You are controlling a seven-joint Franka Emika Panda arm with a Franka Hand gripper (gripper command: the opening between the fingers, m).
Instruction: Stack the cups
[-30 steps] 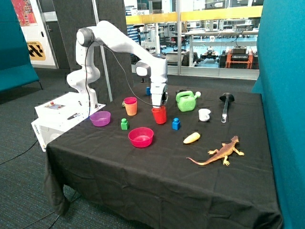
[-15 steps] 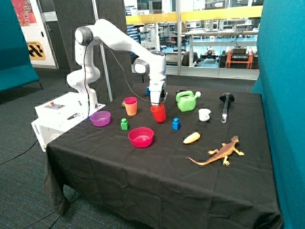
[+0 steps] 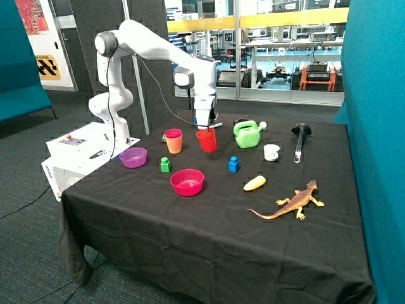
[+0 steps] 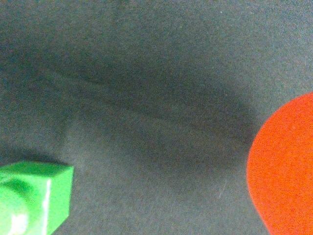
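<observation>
The gripper [image 3: 204, 128] pinches the red-orange plastic tumbler [image 3: 206, 140] by its rim, raised off the cloth, just beside the upright pink-in-yellow tumbler pair [image 3: 173, 140].

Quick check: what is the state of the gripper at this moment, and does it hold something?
Gripper: shut on the red-orange cup, holding it by the rim, lifted above the table beside the pink-on-yellow cup stack.
</observation>
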